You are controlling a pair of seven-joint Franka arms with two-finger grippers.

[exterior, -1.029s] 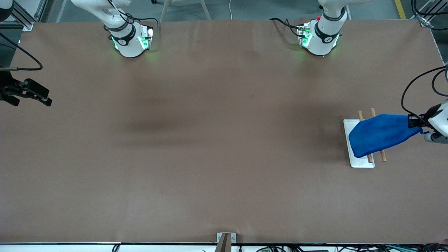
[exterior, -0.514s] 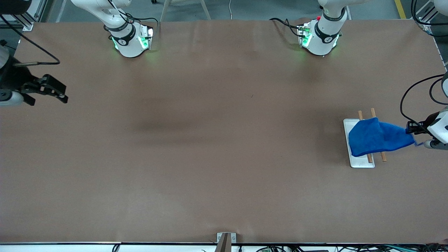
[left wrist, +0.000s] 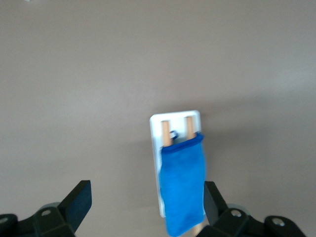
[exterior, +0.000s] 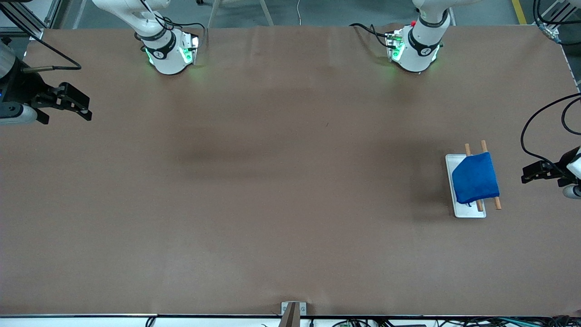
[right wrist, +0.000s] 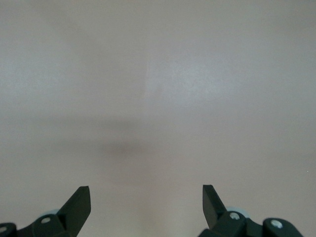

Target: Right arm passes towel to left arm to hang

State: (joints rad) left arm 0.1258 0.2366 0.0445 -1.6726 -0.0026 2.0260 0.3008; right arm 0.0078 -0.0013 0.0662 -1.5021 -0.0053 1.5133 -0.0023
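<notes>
The royal-blue towel (exterior: 475,183) hangs draped over two wooden rods (exterior: 497,203) of the rack, above its white tray (exterior: 467,212), at the left arm's end of the table. It also shows in the left wrist view (left wrist: 183,185), over the rods (left wrist: 166,133) and tray (left wrist: 175,116). My left gripper (exterior: 527,176) is open and empty, apart from the towel, toward the table's edge; its own view (left wrist: 147,197) shows the jaws wide apart. My right gripper (exterior: 81,106) is open and empty over the right arm's end of the table, with bare table between its jaws (right wrist: 146,197).
The brown table surface (exterior: 281,181) stretches bare between the two arms. The two arm bases (exterior: 168,50) (exterior: 415,47) stand along the table's top edge. A black cable (exterior: 529,122) loops above the left gripper.
My left gripper has let go of the towel and drawn back toward the table's edge. The towel's pulled-out end has dropped and now hangs on the rods. The right gripper moved slightly inward.
</notes>
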